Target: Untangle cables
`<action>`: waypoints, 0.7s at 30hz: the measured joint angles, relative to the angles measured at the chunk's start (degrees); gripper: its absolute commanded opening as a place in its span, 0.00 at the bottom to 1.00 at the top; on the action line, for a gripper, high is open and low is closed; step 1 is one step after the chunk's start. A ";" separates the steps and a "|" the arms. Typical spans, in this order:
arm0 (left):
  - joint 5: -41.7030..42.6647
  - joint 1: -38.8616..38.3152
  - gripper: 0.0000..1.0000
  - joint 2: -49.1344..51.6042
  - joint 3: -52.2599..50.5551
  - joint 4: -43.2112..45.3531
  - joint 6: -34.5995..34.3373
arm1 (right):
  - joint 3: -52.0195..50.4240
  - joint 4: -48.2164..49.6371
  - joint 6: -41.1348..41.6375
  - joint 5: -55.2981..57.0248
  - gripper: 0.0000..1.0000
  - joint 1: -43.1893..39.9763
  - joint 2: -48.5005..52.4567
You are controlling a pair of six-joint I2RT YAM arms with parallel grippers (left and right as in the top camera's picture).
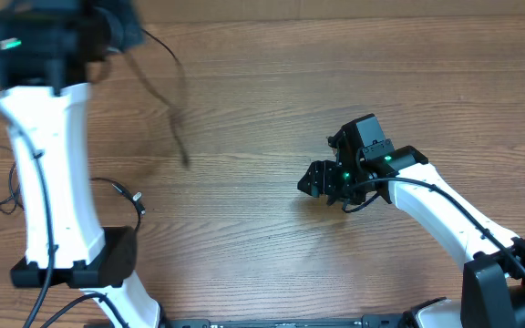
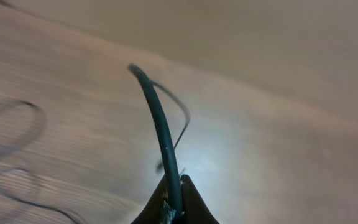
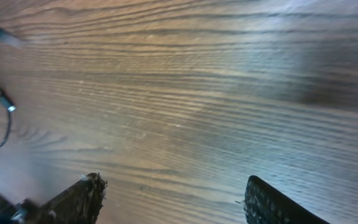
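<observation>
Only from the left wrist: left gripper [image 2: 174, 190] clamped shut on a thin black flexible cable [image 2: 160, 124] arching up above the brown wood-grain table [image 2: 278, 162]. Overhead, that grip lost in the blur of the raised white left arm [image 1: 48, 164], with more thin black looped cables [image 1: 126, 189] on the wood beside it, one with a small silvery plug tip [image 1: 138, 196]. Right gripper [image 3: 173, 199] spread wide over bare wood, holding nothing.

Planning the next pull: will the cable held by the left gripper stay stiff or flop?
Probably floppy: the cable curves away from the left gripper and hangs in loose bends seen from overhead. Likely light, being so thin.
</observation>
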 measured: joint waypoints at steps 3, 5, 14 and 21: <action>-1.60 5.64 0.07 0.00 3.50 0.09 0.09 | 0.00 0.02 -0.04 1.01 0.71 0.00 0.00; -2.21 8.96 0.06 -0.09 4.28 0.09 0.17 | 0.00 0.02 -0.04 1.33 0.71 0.00 0.00; -3.67 18.67 0.06 -0.09 2.69 -0.61 -0.07 | 0.00 0.00 -0.22 1.70 0.71 0.00 0.00; -6.86 21.64 0.04 -0.09 -0.87 -0.61 -0.09 | 0.00 -0.15 -0.22 1.75 0.71 0.00 0.00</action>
